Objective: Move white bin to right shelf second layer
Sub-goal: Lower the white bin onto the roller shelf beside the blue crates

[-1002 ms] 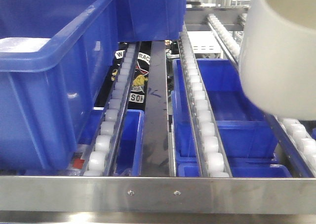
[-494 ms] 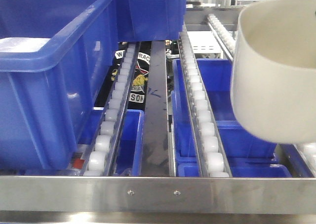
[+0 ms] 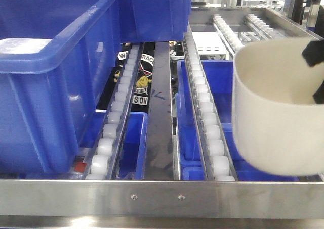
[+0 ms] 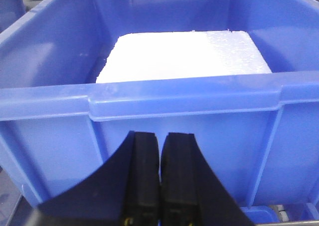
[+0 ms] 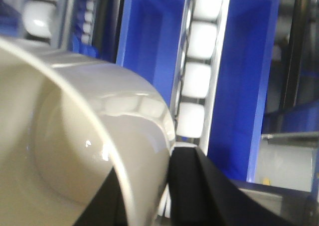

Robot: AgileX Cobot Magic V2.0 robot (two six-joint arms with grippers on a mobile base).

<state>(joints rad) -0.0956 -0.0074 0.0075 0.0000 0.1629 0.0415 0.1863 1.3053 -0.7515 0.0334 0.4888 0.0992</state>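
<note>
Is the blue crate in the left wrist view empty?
No, the blue crate holds a white foam block that covers most of its floor.

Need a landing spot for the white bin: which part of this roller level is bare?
Free: the rollers right of the centre roller rail, under the white bin. Crowded: left side, taken by the blue crate holding a foam block.
</note>
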